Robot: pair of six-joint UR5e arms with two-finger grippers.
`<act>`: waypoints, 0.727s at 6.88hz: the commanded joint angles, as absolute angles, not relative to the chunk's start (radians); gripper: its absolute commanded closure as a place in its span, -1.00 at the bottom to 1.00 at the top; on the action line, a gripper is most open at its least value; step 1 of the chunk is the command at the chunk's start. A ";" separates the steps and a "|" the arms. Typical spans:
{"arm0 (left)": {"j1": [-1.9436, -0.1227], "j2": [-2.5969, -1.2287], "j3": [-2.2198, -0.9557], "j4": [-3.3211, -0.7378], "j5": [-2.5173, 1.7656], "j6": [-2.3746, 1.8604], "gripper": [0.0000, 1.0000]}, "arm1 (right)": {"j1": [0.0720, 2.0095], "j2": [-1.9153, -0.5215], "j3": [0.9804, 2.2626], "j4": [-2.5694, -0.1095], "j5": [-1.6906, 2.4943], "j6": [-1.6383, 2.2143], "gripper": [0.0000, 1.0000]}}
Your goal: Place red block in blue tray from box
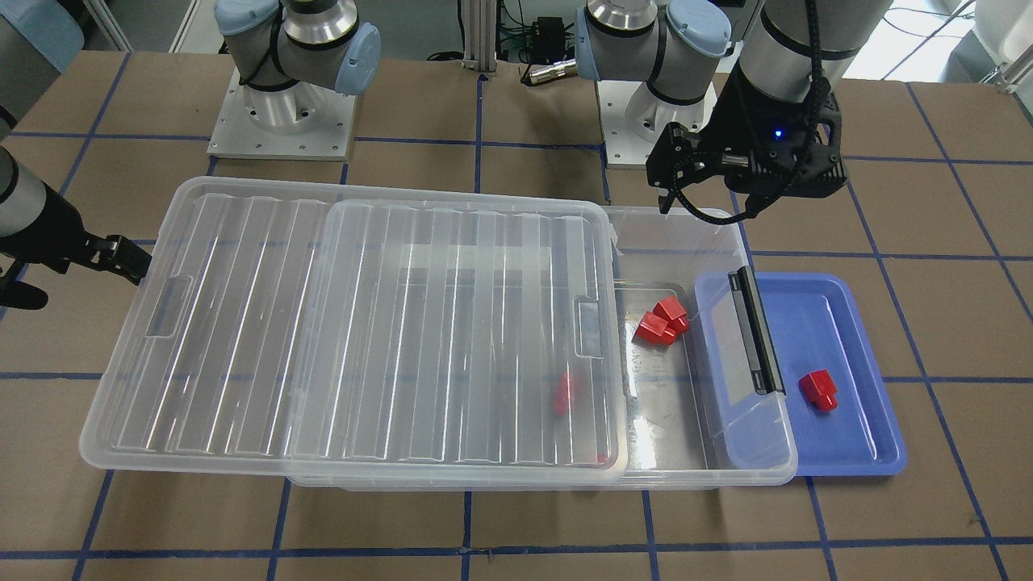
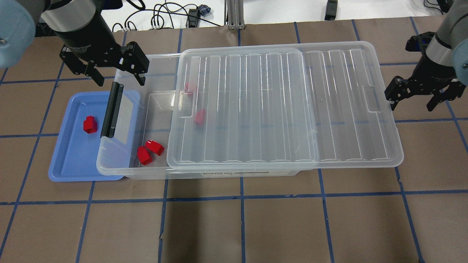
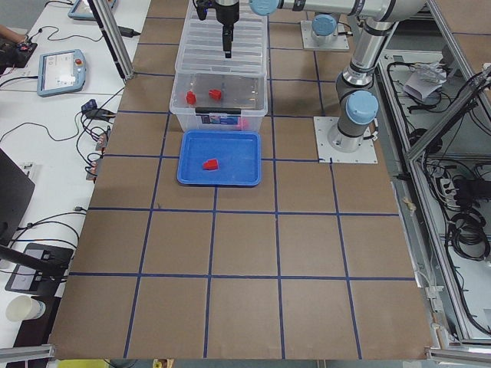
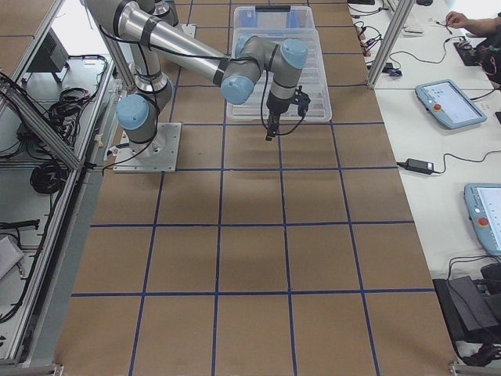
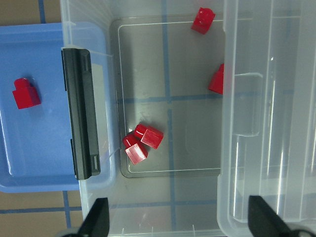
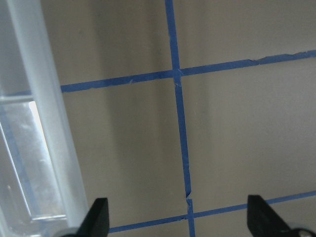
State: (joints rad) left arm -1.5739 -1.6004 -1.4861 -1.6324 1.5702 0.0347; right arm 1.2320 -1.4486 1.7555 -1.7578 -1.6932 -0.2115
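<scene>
The box [image 2: 157,106] is a clear bin whose ribbed lid [image 2: 285,109] is slid toward my right, so its left end is uncovered. Its black latch bar [image 2: 111,109] overhangs the blue tray [image 2: 69,160]. One red block [image 2: 89,124] lies in the tray and also shows in the left wrist view [image 5: 25,93]. Two red blocks [image 2: 150,150] lie together in the uncovered end. Two more [image 2: 199,116] show under the lid's edge. My left gripper [image 2: 119,78] is open and empty above the box's left end. My right gripper [image 2: 413,104] is open and empty beside the lid's right end.
The brown table [image 2: 241,226] carries a blue tape grid. The two arm bases [image 1: 278,121] stand at the robot's side of the table, behind the box. Cables [image 2: 164,18] lie beyond the far edge. Operators' tablets [image 3: 61,70] sit on a side table.
</scene>
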 commanded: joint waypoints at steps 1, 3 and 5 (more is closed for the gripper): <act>-1.575 -1.604 -1.480 -1.617 1.574 0.032 -1.00 | 1.317 -1.454 1.753 -1.758 -1.697 -0.207 -1.00; -1.571 -1.597 -1.494 -1.615 1.601 0.041 -1.00 | 1.380 -1.439 1.753 -1.761 -1.687 -0.131 -1.00; -1.569 -1.597 -1.494 -1.615 1.624 0.041 -1.00 | 1.468 -1.439 1.749 -1.781 -1.677 -0.046 -1.00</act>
